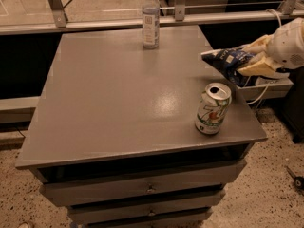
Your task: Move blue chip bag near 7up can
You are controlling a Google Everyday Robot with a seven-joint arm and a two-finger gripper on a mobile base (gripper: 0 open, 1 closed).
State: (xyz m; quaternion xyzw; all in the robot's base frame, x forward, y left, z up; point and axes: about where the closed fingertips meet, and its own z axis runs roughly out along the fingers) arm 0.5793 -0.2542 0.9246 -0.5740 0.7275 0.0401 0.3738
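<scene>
The blue chip bag (229, 61) is dark navy with pale edges and hangs in the air over the table's right edge. My gripper (255, 60) comes in from the right on a white arm and is shut on the bag's right end, with pale fingers (256, 68) above and below it. The 7up can (213, 108) stands upright near the table's front right corner, below and a little left of the bag, apart from it.
A clear plastic bottle (150, 18) stands at the back middle of the grey table (118, 103). Drawers are under the tabletop. A white cable and a ledge lie right of the table. A rail runs behind it.
</scene>
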